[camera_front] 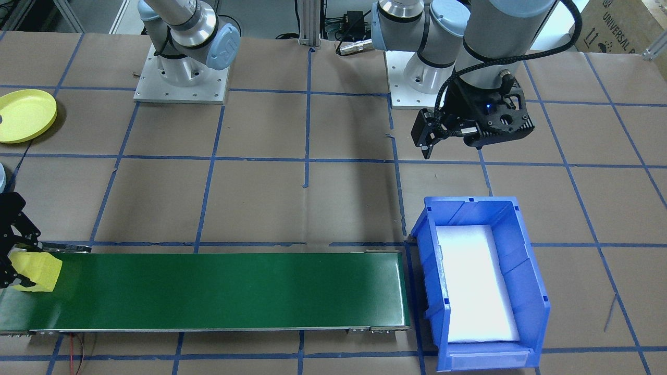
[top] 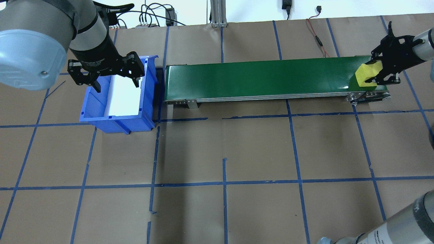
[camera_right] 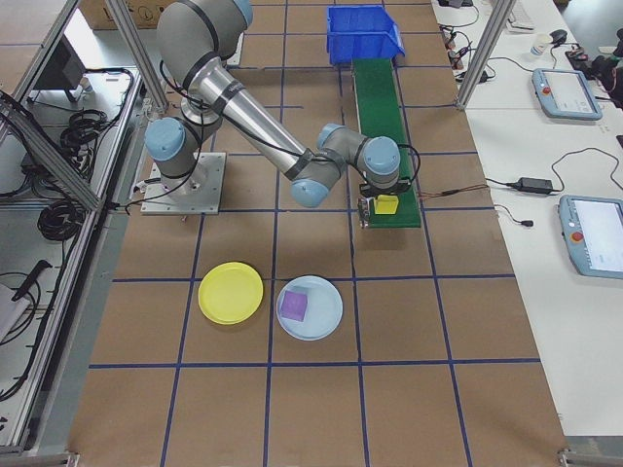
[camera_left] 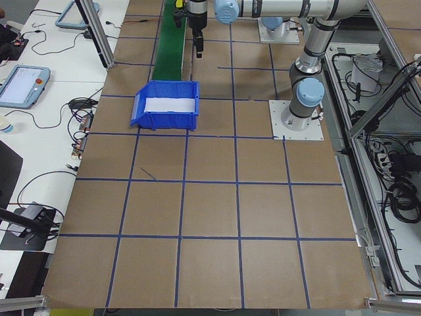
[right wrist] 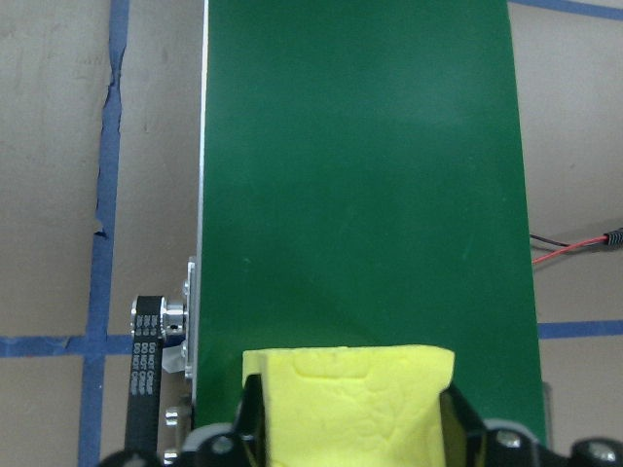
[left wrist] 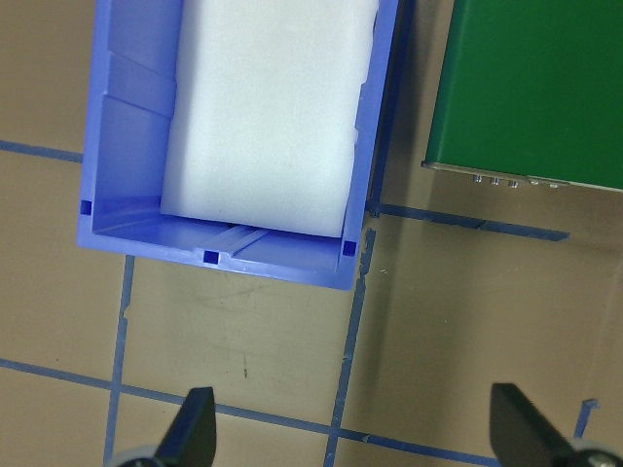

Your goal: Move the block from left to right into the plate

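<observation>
Two robot arms; two blocks, one yellow block (camera_front: 36, 271) and one purple block (camera_right: 293, 305); two plates, yellow plate (camera_right: 231, 292) and pale-blue plate (camera_right: 326, 316); one green conveyor (camera_front: 224, 289); one blue bin (camera_front: 526, 291).

Bare table (camera_front: 260, 198) beside green conveyor (camera_front: 224, 289)

We can read only one clear text: "UNIVERSAL R", cut off by the frame edge, printed in dark capitals on the brown cardboard box (camera_front: 622, 23) at the top right corner of the front-facing view. Small handling pictograms appear beneath it on the same box. We also see a raised mark on the blue joint cap (camera_front: 223, 47) of one arm; its characters are too blurred to read.
</observation>
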`<action>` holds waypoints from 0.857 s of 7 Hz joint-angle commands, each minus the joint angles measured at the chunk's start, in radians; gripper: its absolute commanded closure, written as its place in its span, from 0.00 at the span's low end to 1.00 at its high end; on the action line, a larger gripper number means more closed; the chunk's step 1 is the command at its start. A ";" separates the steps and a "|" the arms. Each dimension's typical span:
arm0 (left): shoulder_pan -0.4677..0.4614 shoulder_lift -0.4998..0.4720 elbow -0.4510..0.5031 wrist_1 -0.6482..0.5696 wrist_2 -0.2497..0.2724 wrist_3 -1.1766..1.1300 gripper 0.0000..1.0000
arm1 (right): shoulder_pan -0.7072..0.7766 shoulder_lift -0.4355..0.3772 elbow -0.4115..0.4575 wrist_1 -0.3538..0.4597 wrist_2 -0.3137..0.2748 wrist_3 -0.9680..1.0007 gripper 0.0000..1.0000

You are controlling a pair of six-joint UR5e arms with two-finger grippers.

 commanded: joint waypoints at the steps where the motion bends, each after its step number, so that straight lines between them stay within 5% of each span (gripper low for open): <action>1: 0.000 -0.001 0.002 0.002 0.000 0.000 0.00 | -0.009 -0.081 -0.007 0.005 -0.070 0.023 0.90; 2: -0.002 0.000 0.002 0.002 0.000 0.001 0.00 | -0.053 -0.154 0.002 0.042 -0.147 0.032 0.90; 4: 0.000 0.000 0.002 0.002 0.002 0.001 0.00 | -0.281 -0.247 0.027 0.259 -0.145 0.020 0.91; 6: 0.000 0.000 0.000 0.000 0.000 0.001 0.00 | -0.412 -0.271 0.038 0.280 -0.155 0.021 0.91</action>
